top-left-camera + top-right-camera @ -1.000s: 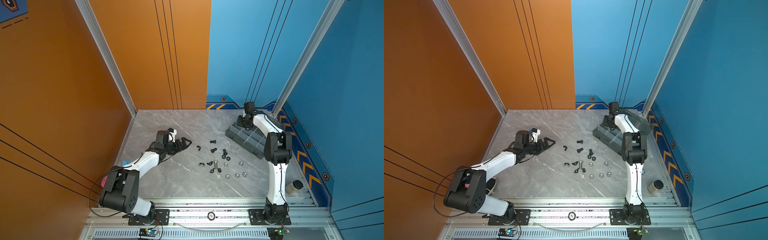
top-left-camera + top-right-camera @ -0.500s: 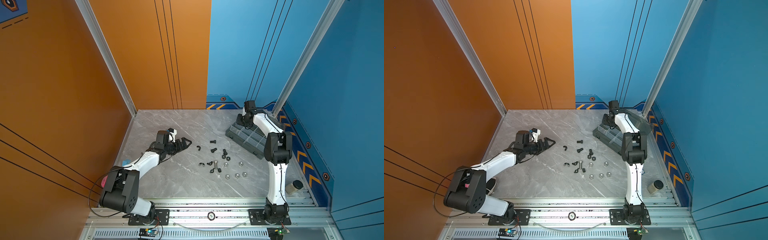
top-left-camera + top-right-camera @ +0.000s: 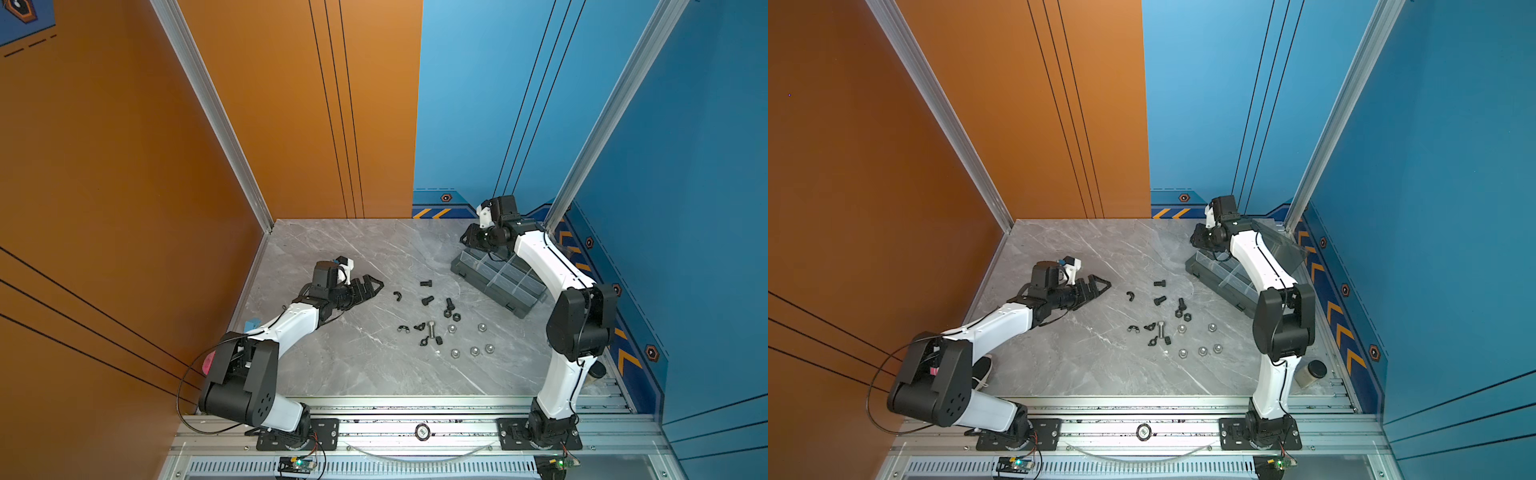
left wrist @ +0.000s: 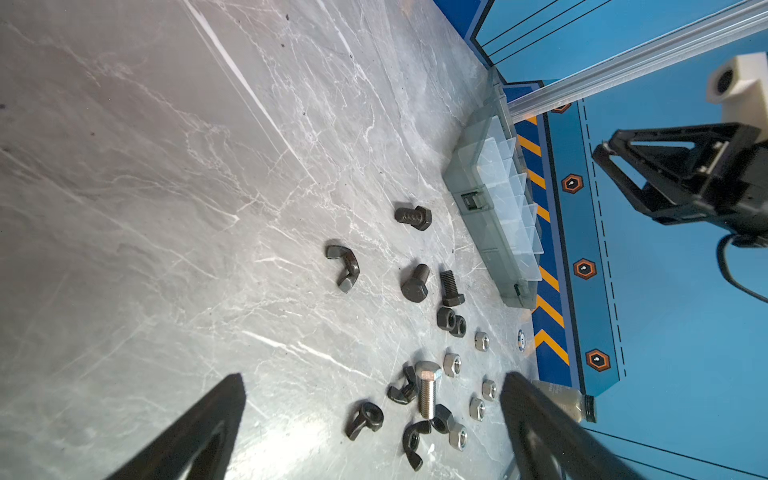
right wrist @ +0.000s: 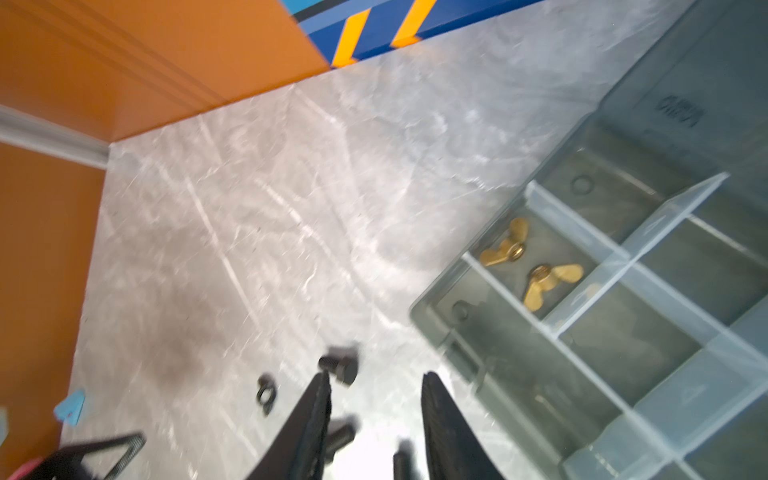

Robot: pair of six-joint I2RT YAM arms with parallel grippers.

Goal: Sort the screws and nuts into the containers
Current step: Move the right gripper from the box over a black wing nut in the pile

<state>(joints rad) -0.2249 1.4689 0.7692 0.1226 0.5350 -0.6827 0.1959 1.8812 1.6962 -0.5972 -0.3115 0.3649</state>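
Moved since a second ago: right arm only, its wrist lifted and turned slightly at the far corner of the organiser box (image 3: 484, 286), jaws now parted; left arm and loose hardware unchanged

Right tool (image 5: 376, 376): narrow gap, nothing between the fingers, hanging beside the box corner and facing the loose pile
Left tool (image 4: 372, 376): wide, empty, low over the table (image 3: 353, 365), near the pile but apart from it

Organiser box: smoky translucent plastic, thin pale dividers, tinted lid (image 3: 1283, 249) raised behind the right arm. Two brass winged nuts (image 5: 503, 249) lie together in one compartment near the corner; the other cells I can see are bare

Loose on the table, between the two arms:
- three stubby black bolts (image 3: 428, 300), matt, thick hex heads
- one longer silver bolt (image 3: 432, 328), bright threaded shank
- five shiny silver hex nuts (image 3: 474, 351)
- black hex nuts (image 3: 456, 317)
- black winged nuts (image 3: 397, 296), curved ears

Hazards, as I judge them:
- table is polished, marble-patterned; small smooth nuts may skid away from closing fingers
- silver bolt touches a winged nut and a black nut, so a pinch there may lift two kinds at once
- bolts are round-shanked and may roll if nudged
- hard plastic floor: a piece let go from height could bounce into the wrong cell
- right arm reaches over the box; a careless swing may clip the lid or shove the light box
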